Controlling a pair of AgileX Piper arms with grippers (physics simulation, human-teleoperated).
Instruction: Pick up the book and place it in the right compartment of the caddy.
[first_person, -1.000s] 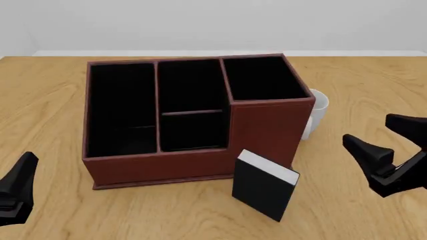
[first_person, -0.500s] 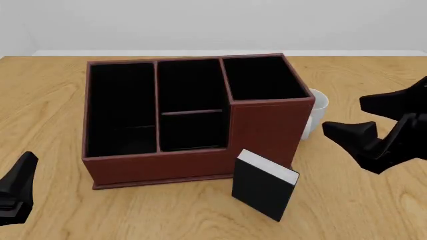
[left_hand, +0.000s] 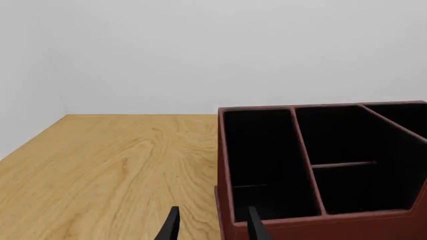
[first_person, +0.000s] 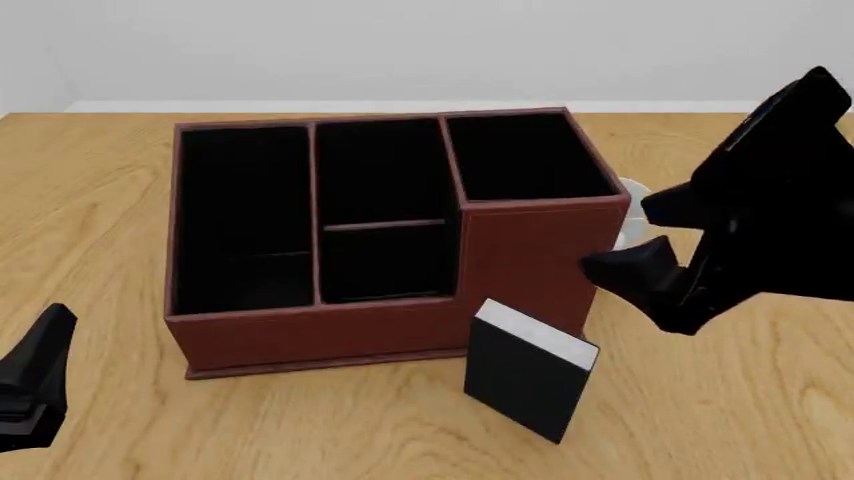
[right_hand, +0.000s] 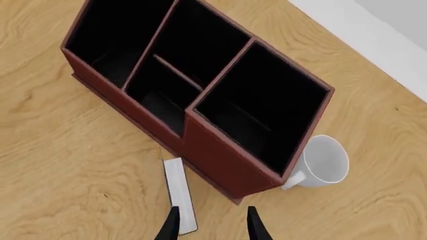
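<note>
Front view: right end effector (first_person: 641, 245) open, empty.

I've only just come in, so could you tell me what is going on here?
The right gripper hangs open above the table, beside the caddy and over the book, which stands in front of the caddy's tall right compartment. Nothing is held yet. A mug sits beside the caddy. The left gripper waits low at the caddy's left, jaws apart.
</note>
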